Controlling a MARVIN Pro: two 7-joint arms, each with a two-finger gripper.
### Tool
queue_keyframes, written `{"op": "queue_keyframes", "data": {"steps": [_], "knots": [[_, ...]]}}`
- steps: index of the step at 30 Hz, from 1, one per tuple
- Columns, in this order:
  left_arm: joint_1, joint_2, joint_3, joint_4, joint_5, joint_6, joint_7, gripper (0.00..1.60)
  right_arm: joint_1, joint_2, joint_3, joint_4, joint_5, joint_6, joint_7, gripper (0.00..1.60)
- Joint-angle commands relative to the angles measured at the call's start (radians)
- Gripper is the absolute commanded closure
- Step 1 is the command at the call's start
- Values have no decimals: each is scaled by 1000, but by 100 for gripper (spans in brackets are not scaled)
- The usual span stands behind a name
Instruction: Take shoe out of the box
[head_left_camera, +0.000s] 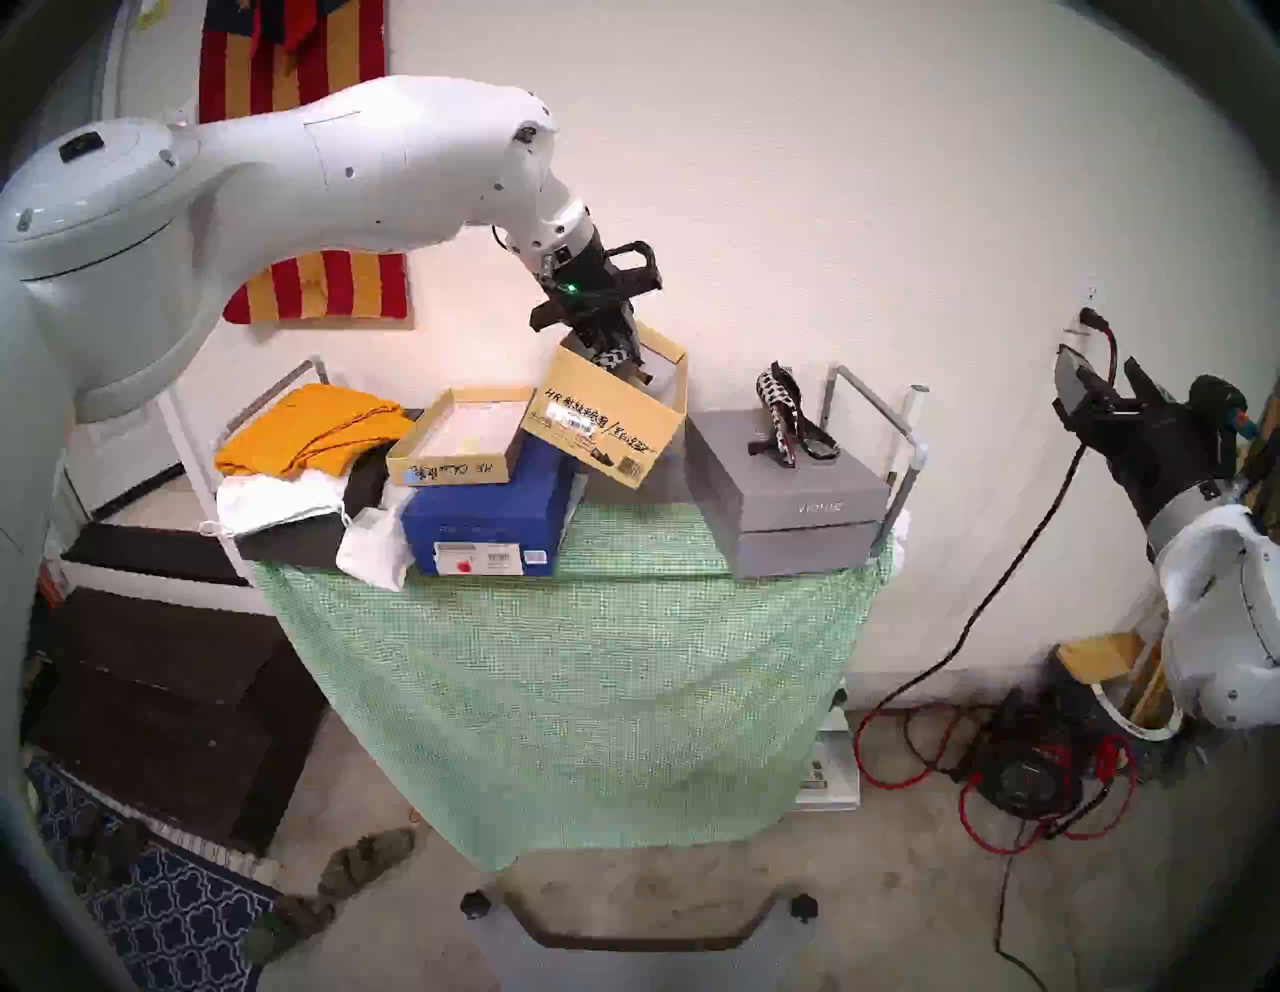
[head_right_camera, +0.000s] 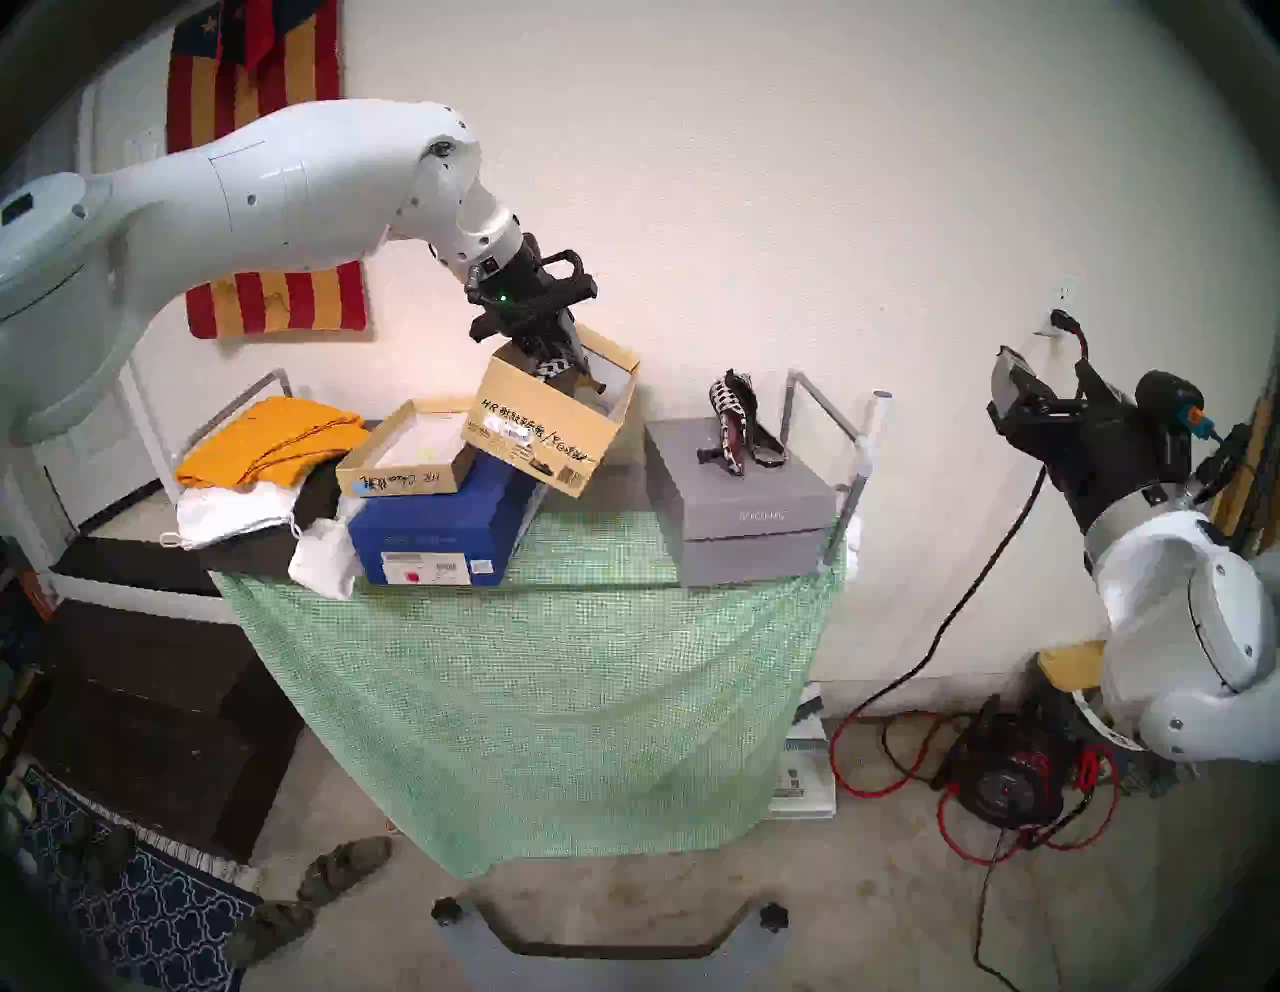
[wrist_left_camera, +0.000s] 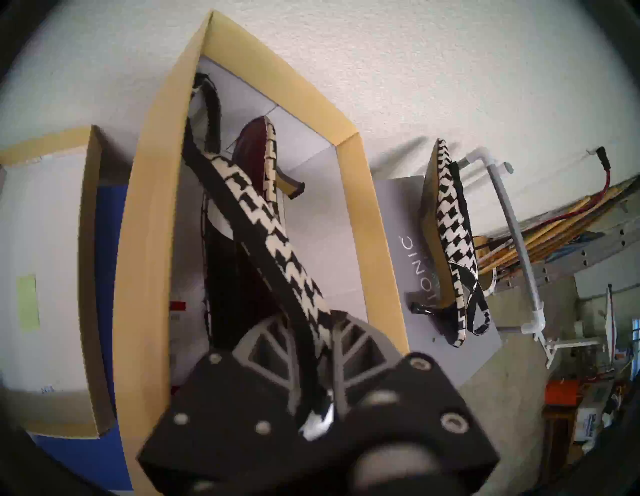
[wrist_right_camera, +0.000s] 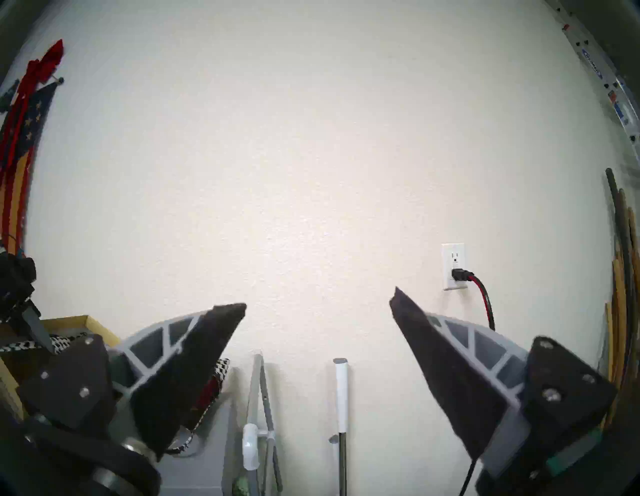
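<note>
The tan box (head_left_camera: 602, 422) with black "HR" writing stands tilted at the back of the table, its left side over the blue box. It also shows in the head right view (head_right_camera: 540, 429) and the left wrist view (wrist_left_camera: 152, 242). My left gripper (head_left_camera: 611, 350) reaches into it from above and is shut on a black-and-white houndstooth shoe (wrist_left_camera: 273, 221), whose heel end is still inside the white interior. In the head view only a patch of this shoe (head_left_camera: 613, 357) shows at the rim. My right gripper (head_left_camera: 1101, 388) is open and empty, far right, facing the wall (wrist_right_camera: 318, 304).
A second houndstooth shoe (head_left_camera: 786, 419) lies on the grey VIONIC box (head_left_camera: 796, 506) to the right. The shallow tan lid (head_left_camera: 450, 471) sits on a blue box (head_left_camera: 492, 519). Orange cloth (head_left_camera: 312, 429) lies at the left. Metal rails (head_left_camera: 873, 409) border the table ends. A green cloth (head_left_camera: 589, 658) drapes the front.
</note>
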Motion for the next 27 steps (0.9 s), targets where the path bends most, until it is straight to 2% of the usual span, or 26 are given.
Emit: {"op": "queue_keyframes", "data": {"steps": [1, 7, 12, 19, 27], "knots": [[-24, -3, 3, -8, 16, -2, -19, 160, -47, 34, 94, 1, -107, 66, 31, 0], [-23, 4, 5, -16, 29, -2, -28, 160, -110, 85, 167, 1, -167, 123, 62, 0], [-25, 16, 6, -25, 39, -2, -38, 160, -187, 144, 235, 1, -216, 167, 126, 0], [-19, 23, 5, -36, 48, -2, -48, 160, -267, 191, 307, 1, -274, 202, 223, 0], [-13, 31, 5, -49, 55, -2, -59, 160, -330, 215, 378, 1, -315, 246, 297, 0]]}}
